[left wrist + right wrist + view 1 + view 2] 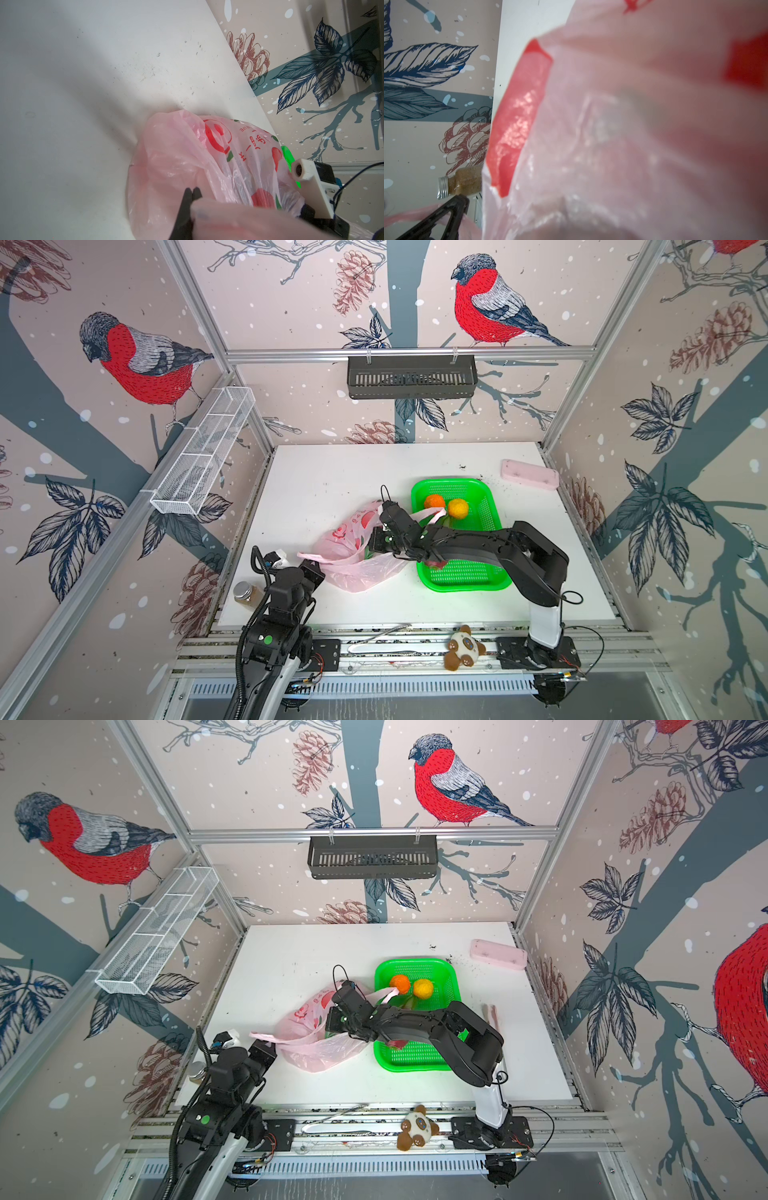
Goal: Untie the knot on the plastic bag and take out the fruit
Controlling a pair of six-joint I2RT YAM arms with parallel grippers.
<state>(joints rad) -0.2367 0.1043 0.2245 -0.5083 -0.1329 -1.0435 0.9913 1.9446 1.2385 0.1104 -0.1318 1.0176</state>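
plastic bag (353, 572): slumped on white table (332, 472), just left of green basket (449, 482) | left gripper (193, 193): pressed together, pinching the bag's near handle (pink film drapes over it) | right gripper (377, 540): open, at the bag's mouth, one finger in view | two oranges (434, 501): in basket

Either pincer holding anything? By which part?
Left pincer pinches the bag by a handle loop. Right pincer is open at the bag's mouth; a hold cannot be told.

On the plastic bag (176, 155) I read small red letters (245, 129) ending in "LIFE"; the larger red Chinese characters (252, 144) beside them are unclear to me.
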